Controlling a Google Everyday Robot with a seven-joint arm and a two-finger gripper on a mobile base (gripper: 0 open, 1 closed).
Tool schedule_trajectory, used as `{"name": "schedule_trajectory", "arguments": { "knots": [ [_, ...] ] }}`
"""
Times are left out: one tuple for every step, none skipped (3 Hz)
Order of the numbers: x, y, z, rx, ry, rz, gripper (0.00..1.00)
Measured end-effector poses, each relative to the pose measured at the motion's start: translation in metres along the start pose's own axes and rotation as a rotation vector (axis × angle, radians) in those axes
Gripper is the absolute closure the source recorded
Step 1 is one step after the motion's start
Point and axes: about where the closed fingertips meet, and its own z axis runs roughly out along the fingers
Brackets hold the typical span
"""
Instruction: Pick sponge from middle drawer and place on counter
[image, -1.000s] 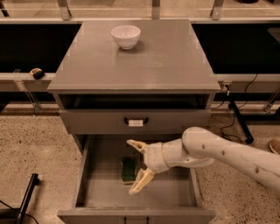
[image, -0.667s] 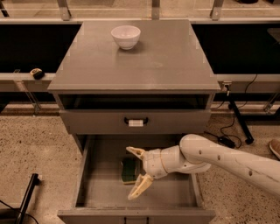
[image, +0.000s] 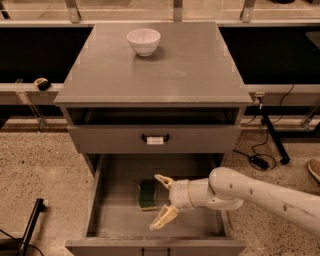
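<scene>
The sponge (image: 147, 194), dark green with a pale yellow edge, lies on the floor of the open middle drawer (image: 117, 220). My gripper (image: 161, 202) reaches into the drawer from the right on a white arm. Its two tan fingers are spread open, one at the sponge's upper right corner, the other below and to the right of it. The gripper is just right of the sponge and holds nothing. The grey counter (image: 190, 65) lies above.
A white bowl (image: 143, 41) stands at the back of the counter. A grey drawer front with a black handle and white label (image: 155, 138) sits above the open drawer. Cables (image: 260, 155) and a stand leg lie on the speckled floor at the right.
The gripper has moved slightly lower and to the right in the drawer. Its fingers remain open. The sponge has not moved.
</scene>
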Motion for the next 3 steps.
{"name": "schedule_trajectory", "arguments": {
  "knots": [
    [0.054,-0.025,0.016,0.156,0.011,0.018,0.00],
    [0.071,-0.035,0.022,0.212,0.031,0.030,0.00],
    [0.069,-0.037,0.029,0.191,0.050,0.015,0.00]
  ]
}}
